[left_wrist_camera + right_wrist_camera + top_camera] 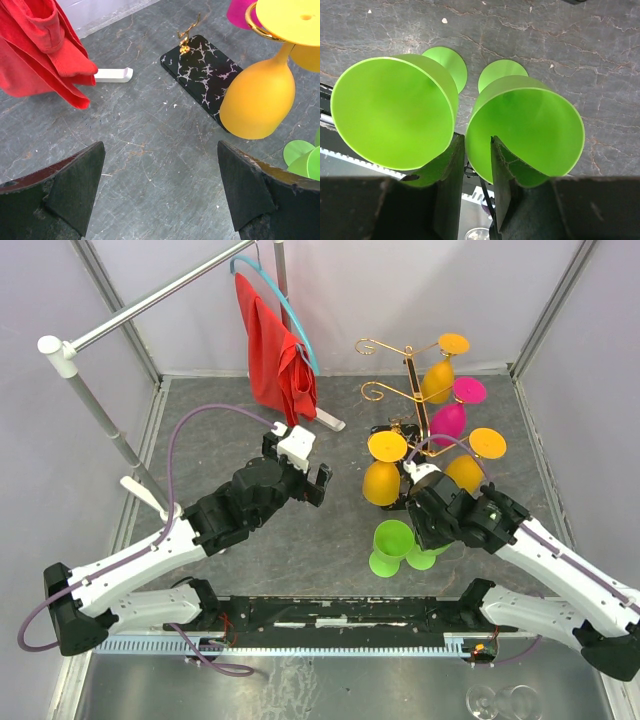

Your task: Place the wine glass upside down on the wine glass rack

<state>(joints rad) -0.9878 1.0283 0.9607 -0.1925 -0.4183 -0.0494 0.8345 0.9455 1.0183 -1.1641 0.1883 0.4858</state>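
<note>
Pinching one lime-green plastic wine glass (530, 130) on the counter (320, 540) near-side of the gold scroll-arm rack (410, 380): right claw (478, 145) straddles its rim, clamp unclear, so lift clear of the twin green glass (390, 110) before inverting; left claw (160, 145) gapes empty.

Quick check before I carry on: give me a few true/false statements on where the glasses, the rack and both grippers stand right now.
1. The left gripper is open and empty. True.
2. Both green glasses lie on their sides. False: they stand upright on the table.
3. Four glasses hang upside down on the wine glass rack. True: three yellow glasses and one pink glass.
4. The red cloth is draped over the rack. False: it hangs on the blue hanger, apart from the rack.
5. The right gripper is up at the rack. False: it is down at the green glasses, with one finger on each side of one glass's wall.
</note>
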